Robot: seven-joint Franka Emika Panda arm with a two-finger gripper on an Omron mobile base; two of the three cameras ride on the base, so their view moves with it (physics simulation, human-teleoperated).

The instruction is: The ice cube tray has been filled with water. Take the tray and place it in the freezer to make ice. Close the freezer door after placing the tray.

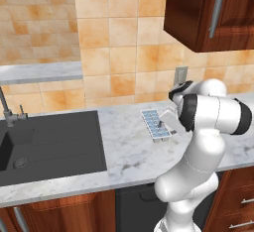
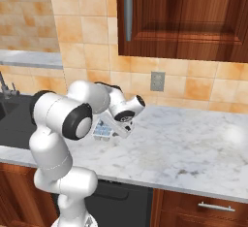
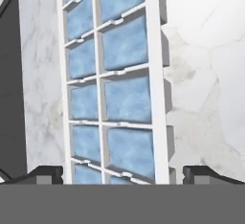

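Sink (image 1: 49, 144) at far left, set into the marble counter (image 1: 124, 151). Right of it the tray (image 1: 155, 124) lies flat on the counter, long axis running away from the robot, water (image 3: 125, 96) in two rows of cells. Gripper (image 3: 122, 174) sits low over the tray's near end; jaws spread wider than the tray, one tip on each long side, holding nothing.

Judged handling: rigid thin-walled plastic, light, smooth rims likely slippery. Liquid fill means any tilt spills. Best hold looks to be across the short width on the two long outer walls, near mid-length for balance, kept level throughout. Freezer not in these views
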